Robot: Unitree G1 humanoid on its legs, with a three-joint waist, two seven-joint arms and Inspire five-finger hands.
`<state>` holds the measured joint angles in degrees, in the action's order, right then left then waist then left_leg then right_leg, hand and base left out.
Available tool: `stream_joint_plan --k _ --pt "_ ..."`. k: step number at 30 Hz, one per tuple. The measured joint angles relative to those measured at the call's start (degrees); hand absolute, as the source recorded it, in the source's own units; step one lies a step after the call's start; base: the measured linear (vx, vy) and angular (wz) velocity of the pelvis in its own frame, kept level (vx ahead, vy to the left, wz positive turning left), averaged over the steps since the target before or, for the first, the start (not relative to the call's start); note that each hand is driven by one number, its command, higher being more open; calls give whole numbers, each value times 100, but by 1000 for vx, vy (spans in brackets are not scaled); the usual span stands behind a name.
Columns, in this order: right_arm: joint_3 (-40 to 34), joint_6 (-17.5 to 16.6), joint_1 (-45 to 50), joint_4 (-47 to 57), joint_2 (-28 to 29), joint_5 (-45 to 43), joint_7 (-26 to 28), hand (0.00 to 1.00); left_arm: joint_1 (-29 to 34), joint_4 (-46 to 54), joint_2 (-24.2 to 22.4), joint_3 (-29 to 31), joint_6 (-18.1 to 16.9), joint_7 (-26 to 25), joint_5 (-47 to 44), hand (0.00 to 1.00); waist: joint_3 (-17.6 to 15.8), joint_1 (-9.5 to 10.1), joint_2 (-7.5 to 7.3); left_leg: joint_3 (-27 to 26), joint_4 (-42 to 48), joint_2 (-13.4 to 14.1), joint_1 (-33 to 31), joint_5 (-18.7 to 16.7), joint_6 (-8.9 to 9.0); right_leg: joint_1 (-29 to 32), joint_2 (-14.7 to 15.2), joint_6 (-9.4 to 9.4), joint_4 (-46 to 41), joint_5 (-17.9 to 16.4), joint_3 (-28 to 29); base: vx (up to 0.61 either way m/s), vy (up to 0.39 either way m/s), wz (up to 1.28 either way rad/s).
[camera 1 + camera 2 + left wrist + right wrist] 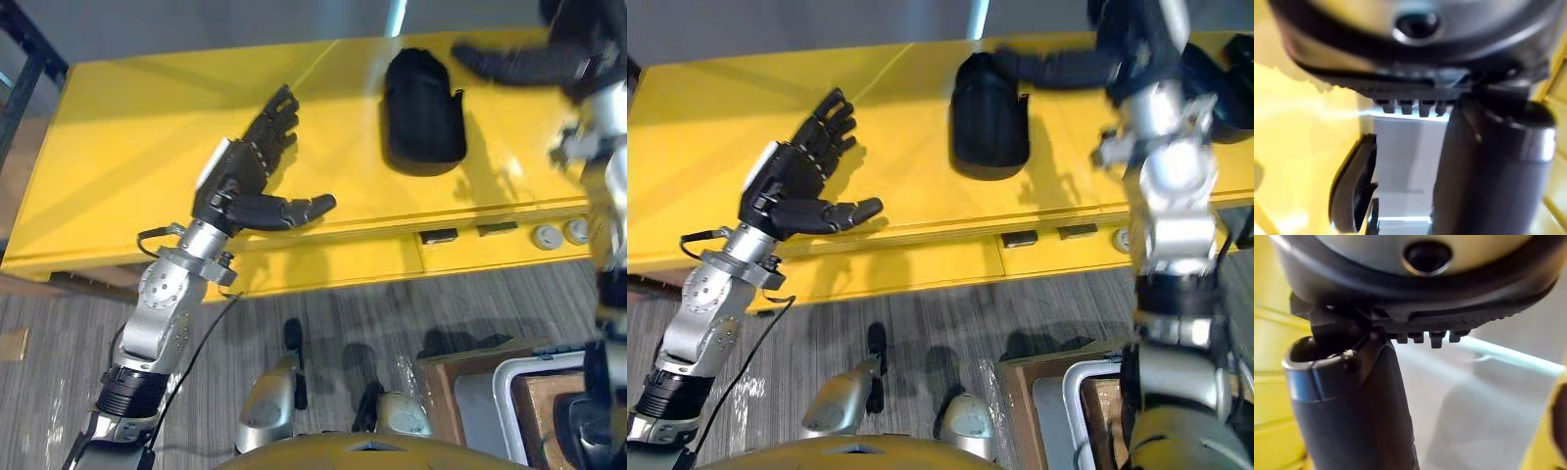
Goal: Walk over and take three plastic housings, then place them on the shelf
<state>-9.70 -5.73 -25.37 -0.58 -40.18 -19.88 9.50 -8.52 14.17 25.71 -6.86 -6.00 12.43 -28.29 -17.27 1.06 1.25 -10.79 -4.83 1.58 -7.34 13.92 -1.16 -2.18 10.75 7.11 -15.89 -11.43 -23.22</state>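
Left eye view: yellow table [118, 127]; one black plastic housing [423, 113] lying on it. Left hand [235, 174] is well apart from the housing, fingers spread, empty.
Right eye view: right hand [1058, 67], fingers straight, by the housing's far edge. White bin [1073, 390] on the floor, contents unclear.

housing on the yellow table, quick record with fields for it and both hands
housing: black, lying on the yellow table, in neither hand
left hand: open, fingers spread, over the table left of the housing, apart from it
right hand: open, fingers straight, by the housing's far end; contact unclear
picked up: nothing yet
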Motion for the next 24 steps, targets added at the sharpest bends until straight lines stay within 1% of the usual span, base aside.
stream_joint_plan --k 3,5,6,8,10,12,14,18,20,24 --pt "-33 1 884 140 263 609 45 100 9 1 -172 -193 134 -247 197 100 4 -269 8 -147 -5 15 -27 -81 21 111 -2 29 38 91 177 0 20 -28" --pt "-46 -14 1043 146 267 1065 -10 100 8 2 -257 -294 137 -348 214 100 4 -336 9 -185 -3 24 -54 -89 14 161 -10 34 66 126 233 -5 7 -22" --pt "-87 -87 1151 176 277 1292 -87 100 11 12 -322 -385 137 -418 217 100 5 -343 11 -215 -1 36 -78 -92 12 193 -24 34 94 157 280 8 0 -13" --pt "-180 -232 1309 389 367 1296 -269 100 25 108 -350 -480 137 -507 218 100 8 -349 15 -230 3 64 -188 -85 8 309 -52 15 99 189 297 16 -16 -6" --pt "-271 -583 1402 618 661 1585 -484 100 118 202 -415 -497 136 -635 297 100 8 -351 15 -251 7 83 -239 -69 -2 369 -71 6 101 204 315 39 -44 -4" --pt "-283 -834 1568 849 878 1746 -604 100 260 229 -516 -551 136 -727 449 100 10 -342 20 -268 8 82 -229 -47 -33 367 -67 4 97 202 325 46 -46 -3" --pt "-278 -1014 1732 949 1054 1746 -611 100 344 229 -538 -628 136 -768 483 100 10 -318 20 -267 8 86 -239 -74 3 381 -70 -7 91 195 324 34 -40 0" --pt "-223 -1059 1880 940 1149 1920 -646 100 417 229 -561 -672 136 -839 605 100 5 -315 29 -257 8 85 -284 -86 11 432 -66 -21 67 183 322 0 0 0" --pt "-99 -1110 1903 931 1149 1960 -661 100 416 232 -566 -671 132 -860 605 100 4 -318 33 -235 82 91 -428 -88 7 576 -52 -46 -27 165 320 0 0 0" --pt "179 -1147 1875 695 1150 2088 -768 100 422 232 -575 -675 128 -867 616 100 -4 -287 47 -224 97 86 -486 -72 1 671 -27 -74 -120 145 317 2 -5 1"
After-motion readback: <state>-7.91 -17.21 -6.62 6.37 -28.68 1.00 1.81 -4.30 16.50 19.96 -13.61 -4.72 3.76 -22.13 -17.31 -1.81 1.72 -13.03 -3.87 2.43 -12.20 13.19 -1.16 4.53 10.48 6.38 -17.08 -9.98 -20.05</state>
